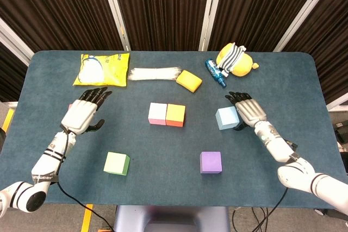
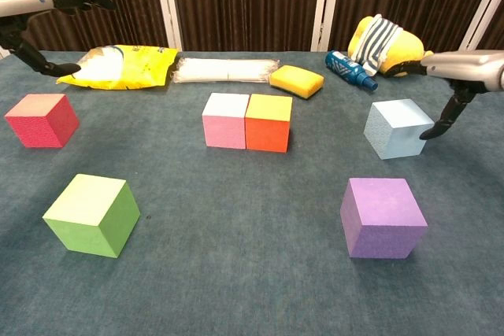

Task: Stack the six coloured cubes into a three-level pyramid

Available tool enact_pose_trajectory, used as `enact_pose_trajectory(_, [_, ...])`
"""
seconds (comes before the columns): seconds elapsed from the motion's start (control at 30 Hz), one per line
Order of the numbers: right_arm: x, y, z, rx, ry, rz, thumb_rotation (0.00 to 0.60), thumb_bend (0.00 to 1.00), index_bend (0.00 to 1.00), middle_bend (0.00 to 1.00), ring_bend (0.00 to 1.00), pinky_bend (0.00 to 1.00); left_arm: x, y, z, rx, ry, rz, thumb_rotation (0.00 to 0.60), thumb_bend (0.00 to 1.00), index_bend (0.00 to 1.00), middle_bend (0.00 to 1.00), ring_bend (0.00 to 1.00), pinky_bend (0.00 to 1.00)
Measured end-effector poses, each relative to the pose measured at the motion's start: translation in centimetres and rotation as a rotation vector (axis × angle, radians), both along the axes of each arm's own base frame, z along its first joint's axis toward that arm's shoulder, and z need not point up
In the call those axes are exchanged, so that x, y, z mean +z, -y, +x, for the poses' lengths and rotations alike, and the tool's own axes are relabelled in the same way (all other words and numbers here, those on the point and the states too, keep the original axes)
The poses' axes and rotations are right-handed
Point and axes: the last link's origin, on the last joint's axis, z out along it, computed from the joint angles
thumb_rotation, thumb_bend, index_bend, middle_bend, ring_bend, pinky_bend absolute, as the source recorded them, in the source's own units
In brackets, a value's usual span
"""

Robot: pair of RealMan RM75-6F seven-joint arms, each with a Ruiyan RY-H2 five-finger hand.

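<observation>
- Cubes lie unstacked: pink cube (image 1: 157, 113) touches orange cube (image 1: 175, 115) mid-counter.
- Left hand (image 1: 81, 114) hovers spread, empty.
- Right hand (image 1: 247, 109) spread, empty, just beside light-blue cube (image 1: 227, 118).

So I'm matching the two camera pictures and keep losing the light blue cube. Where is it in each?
Head view: the light blue cube sits right of centre, with the right hand over its right edge.
Chest view: the light blue cube is at the right, mid-height, beside the right hand.
Shared landmark: the purple cube, just in front of it in both.
</observation>
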Motion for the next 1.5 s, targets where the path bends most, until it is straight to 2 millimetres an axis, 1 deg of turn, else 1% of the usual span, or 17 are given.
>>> enact_pose_trajectory(0.1, [-1.0,0.9,0.2,-0.008,-0.011,0.011,0.600,0.22,0.21,0.19,0.07,0.21,0.2,0.5,-0.3,0.002,0.009,-0.006,0.600,0.38,0.00,0.01,0.00,0.09])
enact_pose_trajectory(0.2, [-1.4,1.4,0.0,-0.017,-0.030,0.020,0.600,0.22,0.22,0.20,0.07,0.21,0.2,0.8,-0.4,0.006,0.009,-0.023,0.600,0.38,0.00,0.01,0.00,0.09])
enact_pose_trajectory(0.27, [-1.7,1.6,-0.3,-0.026,-0.035,0.021,0.600,0.22,0.25,0.21,0.08,0.21,0.1,1.0,-0.5,0.011,0.010,-0.036,0.600,0.38,0.00,0.01,0.00,0.09])
enact_pose_trajectory(0.33, [-2.0,1.7,-0.4,-0.037,-0.026,0.022,0.600,0.24,0.33,0.26,0.12,0.23,0.1,1.1,-0.6,0.015,0.016,-0.041,0.600,0.38,0.00,0.01,0.00,0.09])
enact_pose_trajectory(0.4, [-2.2,1.8,-0.4,-0.044,-0.018,0.021,0.600,0.28,0.46,0.35,0.20,0.26,0.2,1.1,-0.6,0.015,0.022,-0.042,0.600,0.38,0.00,0.01,0.00,0.09])
enact_pose_trajectory(0.43, [-2.2,1.8,-0.4,-0.045,-0.014,0.018,0.600,0.29,0.51,0.38,0.23,0.27,0.2,1.1,-0.6,0.017,0.027,-0.044,0.600,0.38,0.00,0.01,0.00,0.09])
enact_pose_trajectory(0.5, [-2.2,1.8,-0.3,-0.048,-0.001,0.012,0.600,0.29,0.56,0.42,0.26,0.28,0.3,1.1,-0.7,0.020,0.032,-0.048,0.600,0.38,0.00,0.01,0.00,0.09])
enact_pose_trajectory(0.6, [-2.3,1.6,0.2,-0.056,0.032,0.017,0.600,0.29,0.56,0.43,0.27,0.28,0.4,1.1,-0.7,0.019,0.033,-0.051,0.600,0.37,0.00,0.01,0.00,0.09])
enact_pose_trajectory(0.7, [-2.4,1.4,1.1,-0.066,0.073,0.027,0.600,0.29,0.56,0.43,0.27,0.28,0.4,1.1,-0.7,0.013,0.034,-0.057,0.600,0.37,0.00,0.01,0.00,0.09])
enact_pose_trajectory(1.0, [-3.2,1.8,4.8,-0.079,0.117,0.031,0.600,0.29,0.56,0.43,0.27,0.28,0.1,1.3,-0.4,-0.009,0.046,-0.071,0.600,0.38,0.00,0.01,0.00,0.09])
enact_pose_trajectory(1.33, [-6.4,2.3,9.2,-0.105,0.122,0.015,0.600,0.29,0.56,0.43,0.27,0.28,0.3,1.3,-0.7,-0.009,0.058,-0.071,0.600,0.38,0.00,0.01,0.00,0.09])
enact_pose_trajectory(1.5, [-7.7,2.4,10.4,-0.119,0.113,0.022,0.600,0.29,0.56,0.43,0.27,0.28,0.2,1.4,-0.9,-0.006,0.064,-0.076,0.600,0.38,0.00,0.01,0.00,0.09])
